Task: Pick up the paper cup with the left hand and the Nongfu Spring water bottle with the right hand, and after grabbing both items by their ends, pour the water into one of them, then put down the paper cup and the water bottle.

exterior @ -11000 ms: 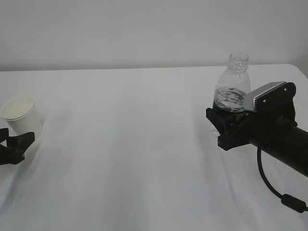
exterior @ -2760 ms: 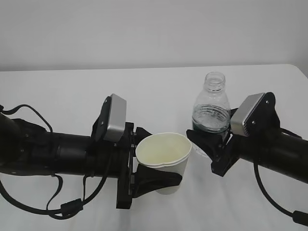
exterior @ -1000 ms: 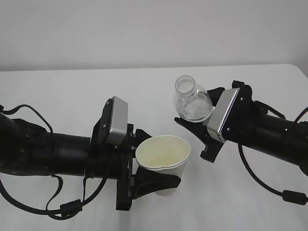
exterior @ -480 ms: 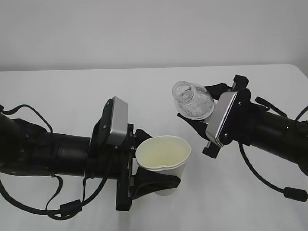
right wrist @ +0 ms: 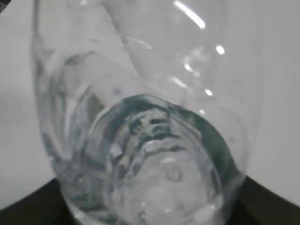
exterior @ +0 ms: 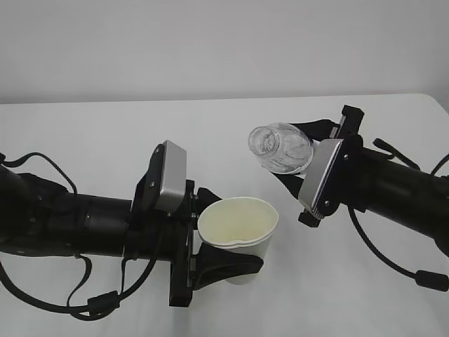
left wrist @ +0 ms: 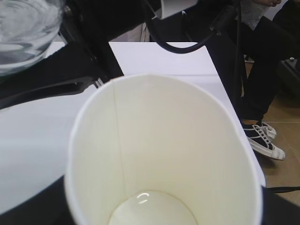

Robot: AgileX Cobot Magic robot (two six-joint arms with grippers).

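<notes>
Left gripper (exterior: 231, 270) clamped the cup (exterior: 238, 235) upright as a catch, right gripper (exterior: 298, 179) clamped the tipped bottle (exterior: 280, 147), mouth toward it for pouring.

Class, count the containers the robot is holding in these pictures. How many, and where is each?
2. The paper cup sits upright in the left arm's jaws, centre of the exterior view; the bottle is tipped in the right arm's jaws, mouth above and right of the cup.
</notes>
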